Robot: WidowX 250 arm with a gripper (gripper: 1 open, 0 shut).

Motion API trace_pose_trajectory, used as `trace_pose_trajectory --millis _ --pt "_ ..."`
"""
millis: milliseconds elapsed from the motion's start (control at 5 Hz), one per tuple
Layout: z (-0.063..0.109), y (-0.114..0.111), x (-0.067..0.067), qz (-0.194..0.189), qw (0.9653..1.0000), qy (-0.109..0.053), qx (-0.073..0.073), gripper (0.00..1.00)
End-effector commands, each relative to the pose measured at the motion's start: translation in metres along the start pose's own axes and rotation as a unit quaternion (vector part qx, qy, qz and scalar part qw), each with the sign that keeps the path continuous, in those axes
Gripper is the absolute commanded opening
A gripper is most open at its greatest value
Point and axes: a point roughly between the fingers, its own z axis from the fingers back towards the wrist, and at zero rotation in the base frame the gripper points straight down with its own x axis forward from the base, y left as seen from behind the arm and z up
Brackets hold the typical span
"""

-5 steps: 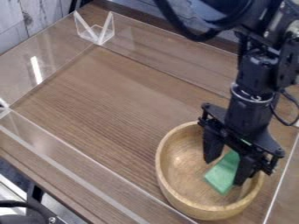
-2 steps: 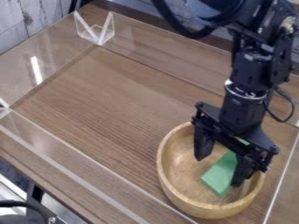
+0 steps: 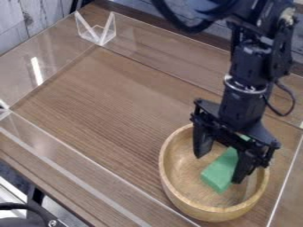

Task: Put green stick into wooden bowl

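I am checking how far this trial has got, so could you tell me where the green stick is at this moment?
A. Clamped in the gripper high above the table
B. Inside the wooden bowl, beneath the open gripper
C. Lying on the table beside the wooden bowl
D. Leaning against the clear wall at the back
B: the green stick rests inside the wooden bowl, and the gripper stands over it with its jaws apart.

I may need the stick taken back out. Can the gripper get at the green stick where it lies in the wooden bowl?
Probably yes. The gripper hangs open right over the green stick, jaws on either side, and nothing else lies in the wooden bowl to block it.
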Motion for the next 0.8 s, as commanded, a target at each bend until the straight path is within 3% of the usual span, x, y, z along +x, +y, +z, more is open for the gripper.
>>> trace_pose_trajectory --millis 0,600 --pt "0.0278 0.0019 0.0069 0.006 0.9991 -0.042 -0.009 1.0" --pt "0.0254 0.0078 0.003 0.013 0.9995 -0.024 -0.014 1.0"
